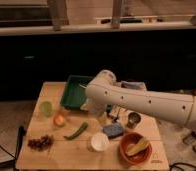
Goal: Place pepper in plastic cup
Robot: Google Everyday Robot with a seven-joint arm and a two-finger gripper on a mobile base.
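The gripper (103, 119) is being held low over the middle of the wooden table (51, 91), hanging from the white arm (151, 104) that is being reached in from the right. Whether it is apart or together cannot be told, as it is being hidden by the arm's bulk.

Just beside it, toward the front, a blue sponge (113, 130) and a white cup (98, 142) are being crowded together. A metal cup (133, 120) and an orange bowl (136, 148) are lying to the right, near the table's right edge. A green tray (75, 93) is being partly covered by the arm at the back.

The pepper (77, 131) is lying to the front left of the gripper, flat on bare wood, apart from everything. An orange-red fruit (60, 120) is sitting between it and the plastic cup (46, 107), which is standing upright near the left edge. Dark grapes (40, 143) are lying by the front left corner.
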